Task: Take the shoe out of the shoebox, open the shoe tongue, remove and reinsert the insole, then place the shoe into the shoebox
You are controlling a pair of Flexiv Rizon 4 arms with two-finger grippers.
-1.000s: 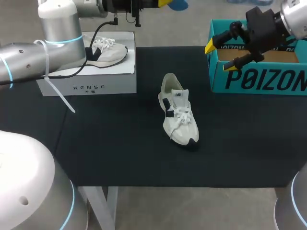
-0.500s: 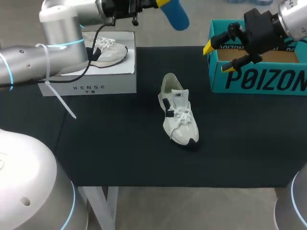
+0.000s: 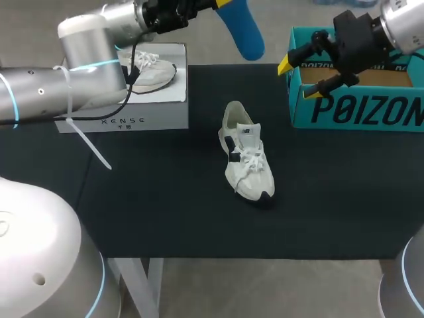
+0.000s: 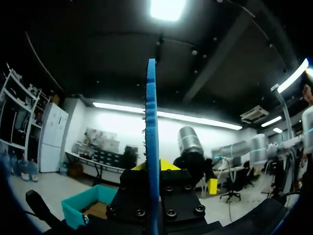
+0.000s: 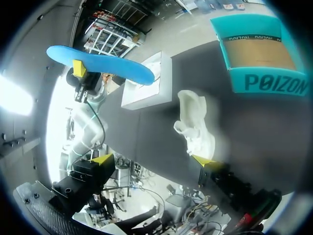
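Above the table's far edge, the left gripper (image 3: 224,4) is clamped on a blue insole (image 3: 244,30), lifted high. By the teal shoebox (image 3: 358,112), the right gripper (image 3: 296,79) hangs wide apart, empty. A white shoe (image 3: 247,161) lies mid-table, outside the shoebox.

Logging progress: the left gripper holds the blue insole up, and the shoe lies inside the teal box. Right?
No. The left gripper does hold the blue insole, but the head view shows the shoe on the black table, outside the teal box.
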